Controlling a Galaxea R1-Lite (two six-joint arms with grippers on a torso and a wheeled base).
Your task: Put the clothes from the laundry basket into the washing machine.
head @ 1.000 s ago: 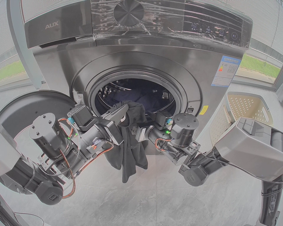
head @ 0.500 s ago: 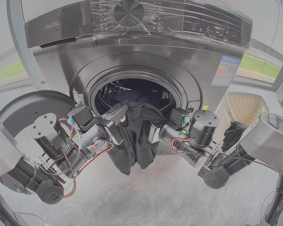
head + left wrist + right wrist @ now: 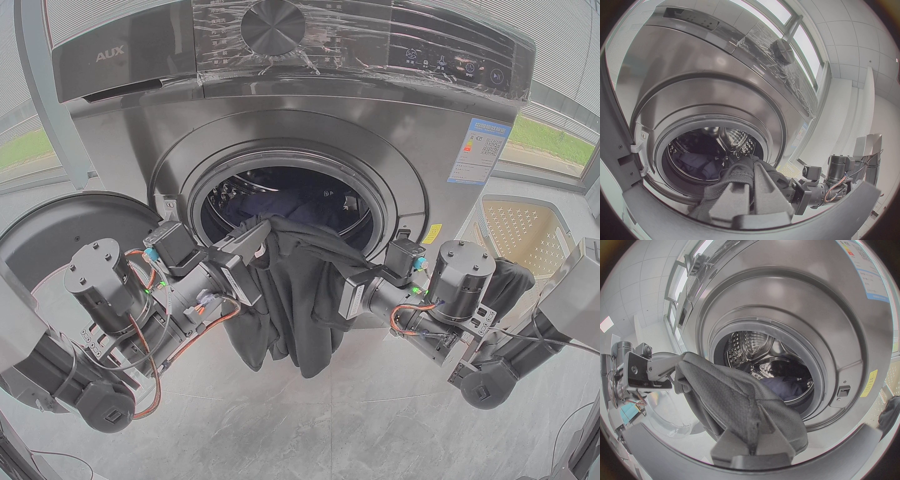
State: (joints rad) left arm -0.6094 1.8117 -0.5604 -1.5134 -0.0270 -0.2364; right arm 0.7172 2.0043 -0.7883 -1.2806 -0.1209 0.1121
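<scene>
1. Black garment [image 3: 300,294] hangs stretched between both arms, just before the open mouth of the washing machine [image 3: 400,156], its lower folds dangling above the floor [image 3: 325,425].
2. Left wrist view: the left gripper [image 3: 749,184] has its fingers pinching one bunched edge.
3. Right wrist view: the right gripper [image 3: 753,440] has its fingers pinching the other edge.
4. Head view adds the laundry basket [image 3: 531,219] beside the machine, with a dark cloth [image 3: 509,281] at its near edge.
5. The drum holds dark blue clothes [image 3: 784,387].
</scene>
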